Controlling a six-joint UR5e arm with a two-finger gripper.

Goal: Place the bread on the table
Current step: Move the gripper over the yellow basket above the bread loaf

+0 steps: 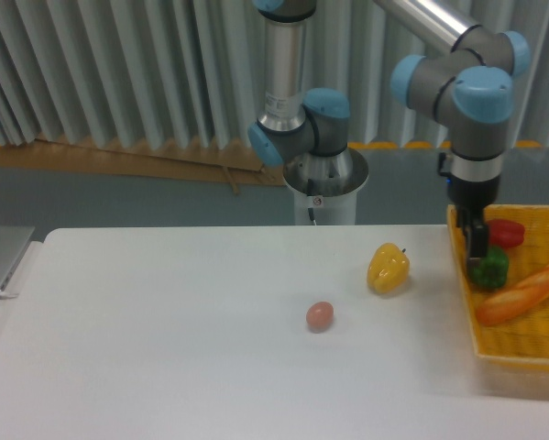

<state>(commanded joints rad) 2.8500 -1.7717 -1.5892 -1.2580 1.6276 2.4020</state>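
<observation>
The table (164, 348) bears a yellow pepper (388, 268), pinkish egg (320, 316), yellow tray (521, 348).

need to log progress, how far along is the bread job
Early stage. Nothing is placed yet: the bread lies in the yellow woven tray, not on the table. In hand: the gripper hangs over the tray's left edge above the green pepper, holding nothing that shows; whether it is open is unclear. Left: reach the bread, grasp it, lift it out, set it down.
</observation>
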